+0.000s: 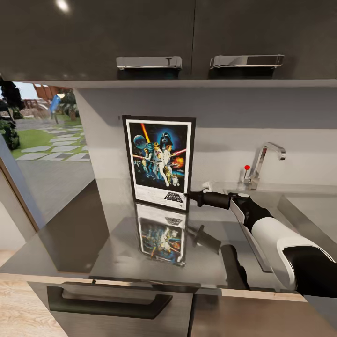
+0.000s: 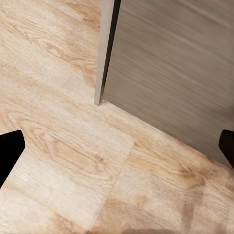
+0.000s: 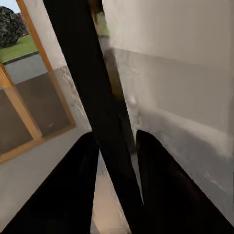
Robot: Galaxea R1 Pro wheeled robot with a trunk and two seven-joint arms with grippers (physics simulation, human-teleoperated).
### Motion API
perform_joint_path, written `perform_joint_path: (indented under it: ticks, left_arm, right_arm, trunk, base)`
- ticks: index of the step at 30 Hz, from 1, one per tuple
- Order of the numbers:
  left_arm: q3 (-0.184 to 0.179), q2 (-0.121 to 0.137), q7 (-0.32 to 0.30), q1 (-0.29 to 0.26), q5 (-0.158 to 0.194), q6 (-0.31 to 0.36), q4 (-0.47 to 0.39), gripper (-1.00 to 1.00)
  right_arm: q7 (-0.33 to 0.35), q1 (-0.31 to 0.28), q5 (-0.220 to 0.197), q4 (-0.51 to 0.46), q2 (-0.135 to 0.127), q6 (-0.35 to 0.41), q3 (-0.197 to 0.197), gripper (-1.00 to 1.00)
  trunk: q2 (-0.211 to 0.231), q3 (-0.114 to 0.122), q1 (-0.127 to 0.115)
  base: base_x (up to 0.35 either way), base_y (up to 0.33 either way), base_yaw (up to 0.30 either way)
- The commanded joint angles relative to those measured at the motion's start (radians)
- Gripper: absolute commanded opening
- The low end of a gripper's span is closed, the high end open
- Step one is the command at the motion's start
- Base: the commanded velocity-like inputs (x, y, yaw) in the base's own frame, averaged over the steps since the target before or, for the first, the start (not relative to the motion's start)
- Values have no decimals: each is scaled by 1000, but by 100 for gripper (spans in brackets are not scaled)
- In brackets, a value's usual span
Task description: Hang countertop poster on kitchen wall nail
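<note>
The poster (image 1: 159, 161) stands upright (long axis vertical), facing the robot.

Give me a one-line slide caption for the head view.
Right gripper closing around the lower right frame edge of the upright poster on the glossy kitchen countertop, beside the tap.

You have one poster (image 1: 159, 162) standing on one kitchen countertop (image 1: 70, 234), one tap (image 1: 262, 164) at the sink, two chrome handles on the upper cabinets (image 1: 149, 62) (image 1: 246, 61), one dark drawer handle (image 1: 107, 303) below, and one right gripper (image 1: 189, 196) at the poster's edge
</note>
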Motion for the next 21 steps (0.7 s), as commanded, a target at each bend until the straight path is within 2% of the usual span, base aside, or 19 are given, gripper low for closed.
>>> perform_joint_path:
  ticks: [1,21]
  left_arm:
    - [1,0,-7,0,10,2,0,100]
    - [1,0,-7,0,10,2,0,100]
  right_arm:
    - [1,-1,-11,0,-1,10,5,-100]
    - [8,-1,-11,-1,-1,10,5,-100]
  trunk:
    - [0,-1,0]
    - [0,-1,0]
  base:
    - [0,0,0]
    - [0,0,0]
